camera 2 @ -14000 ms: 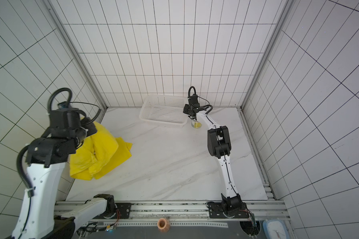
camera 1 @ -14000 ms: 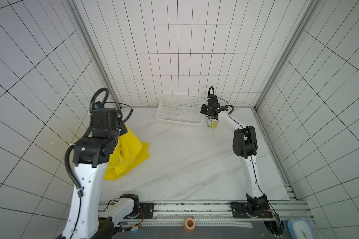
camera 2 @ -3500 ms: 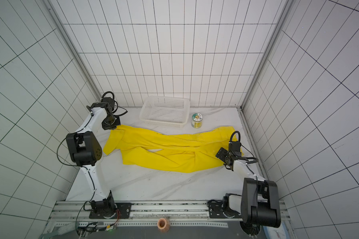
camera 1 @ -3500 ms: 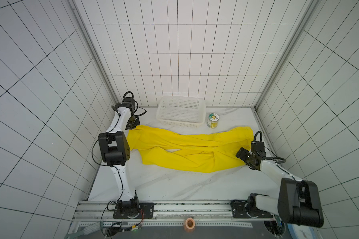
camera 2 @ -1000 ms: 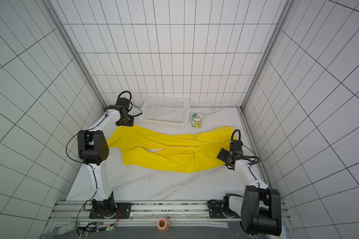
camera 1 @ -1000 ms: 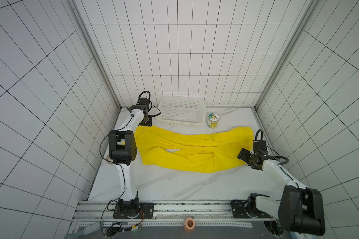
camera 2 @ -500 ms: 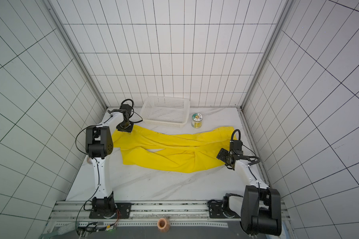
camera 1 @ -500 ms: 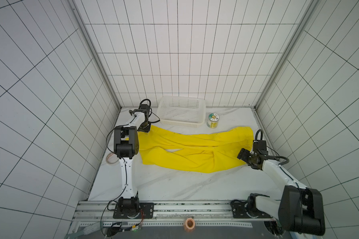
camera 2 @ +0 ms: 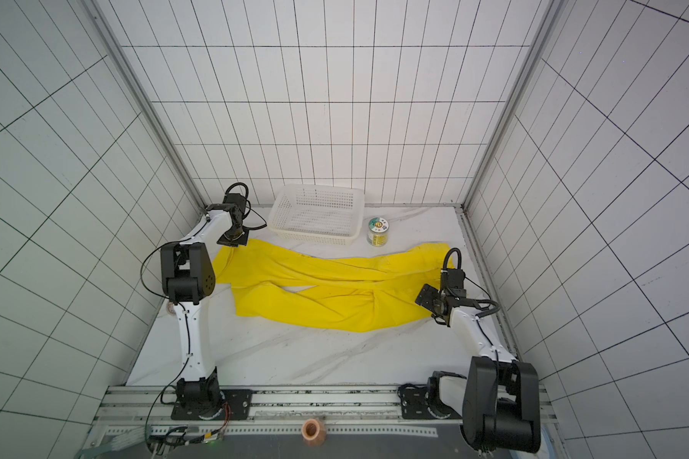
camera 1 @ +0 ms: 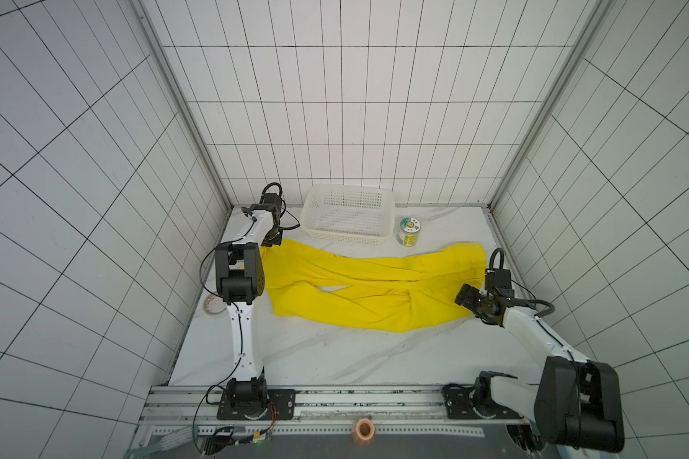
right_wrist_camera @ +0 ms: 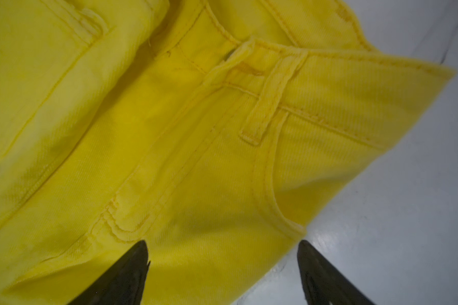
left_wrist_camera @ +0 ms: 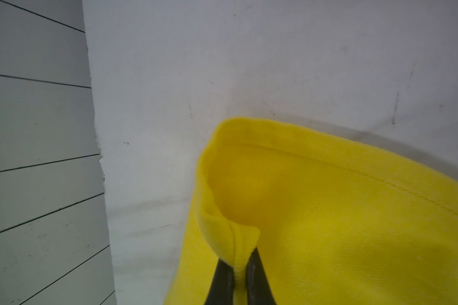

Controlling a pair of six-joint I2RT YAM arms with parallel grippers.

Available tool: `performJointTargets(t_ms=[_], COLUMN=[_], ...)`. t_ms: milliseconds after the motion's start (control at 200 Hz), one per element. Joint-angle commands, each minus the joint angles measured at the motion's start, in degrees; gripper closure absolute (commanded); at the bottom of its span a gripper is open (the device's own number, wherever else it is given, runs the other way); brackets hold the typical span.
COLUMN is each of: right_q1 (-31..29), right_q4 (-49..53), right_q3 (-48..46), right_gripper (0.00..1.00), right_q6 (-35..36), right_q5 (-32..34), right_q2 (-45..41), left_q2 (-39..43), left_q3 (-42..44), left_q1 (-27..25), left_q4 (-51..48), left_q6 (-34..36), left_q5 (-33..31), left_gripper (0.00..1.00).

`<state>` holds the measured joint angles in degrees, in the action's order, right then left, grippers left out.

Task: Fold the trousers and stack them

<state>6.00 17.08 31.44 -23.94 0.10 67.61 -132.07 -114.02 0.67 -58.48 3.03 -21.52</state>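
The bright yellow trousers [camera 1: 374, 294] lie stretched sideways over the white tabletop [camera 1: 335, 357], with the leg ends toward the left arm and the waist toward the right, in front of the perforated basket [camera 1: 347, 214]. The twill looks soft and limp yet fairly weighty, so it should drape and drag rather than keep its shape. Stitched edges likely give the firmest purchase. The left tool [left_wrist_camera: 237, 256] is clenched on a pinched ridge of cloth near a leg hem [left_wrist_camera: 328, 150]. The right tool [right_wrist_camera: 222, 243] is spread wide, grasping nothing, over the pocket opening [right_wrist_camera: 270, 206]. The waistband [right_wrist_camera: 354, 87] beside the belt loop [right_wrist_camera: 273, 97] seems the best hold.
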Motion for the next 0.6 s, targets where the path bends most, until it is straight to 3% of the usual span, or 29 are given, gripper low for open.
performJointTargets(t_ms=[0, 235, 440, 595], right_q1=[-0.4, -0.5, -0.5, -0.5], right_q4=[-0.7, -0.2, 0.2, 2.4], right_q3=[2.6, 2.5, 2.9, 4.7], right_gripper=[0.12, 0.13, 0.12, 0.12], right_q6=[0.4, 1.2, 1.8, 2.5], right_q5=[-0.7, -0.3, 0.7, 2.1], right_q2=[0.3, 0.7, 0.3, -0.3], left_q2=[1.2, -2.3, -7.3, -8.4], left_q3=[-1.5, -7.4, -13.4, -15.2], left_q1=[1.2, 3.8, 2.5, 1.6], left_q4=[-1.2, -2.3, -3.7, -4.0], left_q6=[0.0, 0.8, 0.0, -2.9], left_q5=[-3.9, -5.7, -14.6, -19.7], left_gripper=[0.98, 0.89, 0.79, 0.56])
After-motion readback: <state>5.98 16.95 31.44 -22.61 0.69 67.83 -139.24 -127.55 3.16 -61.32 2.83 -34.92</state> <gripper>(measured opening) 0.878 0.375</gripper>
